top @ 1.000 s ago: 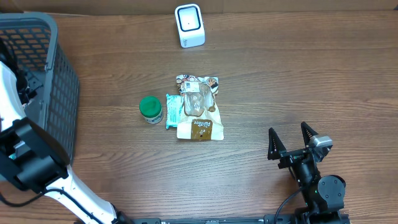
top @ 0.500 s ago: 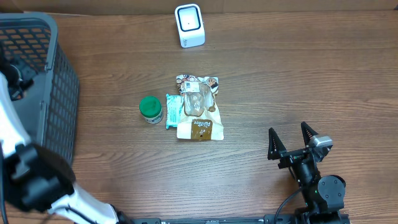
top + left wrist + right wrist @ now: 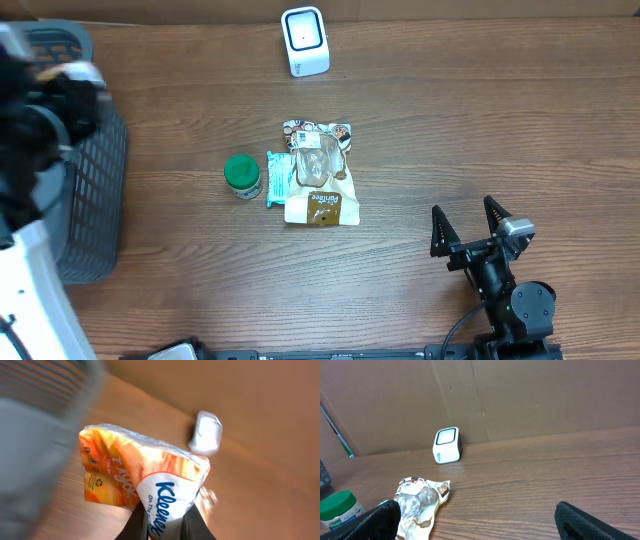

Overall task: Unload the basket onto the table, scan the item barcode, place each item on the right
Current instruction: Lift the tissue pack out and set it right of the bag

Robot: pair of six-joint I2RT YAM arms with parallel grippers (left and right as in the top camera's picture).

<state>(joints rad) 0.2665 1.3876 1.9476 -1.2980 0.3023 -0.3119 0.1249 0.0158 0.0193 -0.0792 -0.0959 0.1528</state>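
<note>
The Kleenex pack (image 3: 145, 485) showed in the left wrist view, at the centre of the frame. The left gripper (image 3: 167, 522) was closed on its lower end. The overhead view showed the pack and the left arm (image 3: 45, 110), both blurred, at the upper left, over the basket (image 3: 100, 190). The scanner (image 3: 305, 41) stood at top centre. The right gripper (image 3: 468, 228), at the lower right, was wide and held nothing.

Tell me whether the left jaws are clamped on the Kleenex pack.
Yes, the left jaws are shut on the Kleenex pack, whose lower end is pinched between them at the bottom of the left wrist view.
</note>
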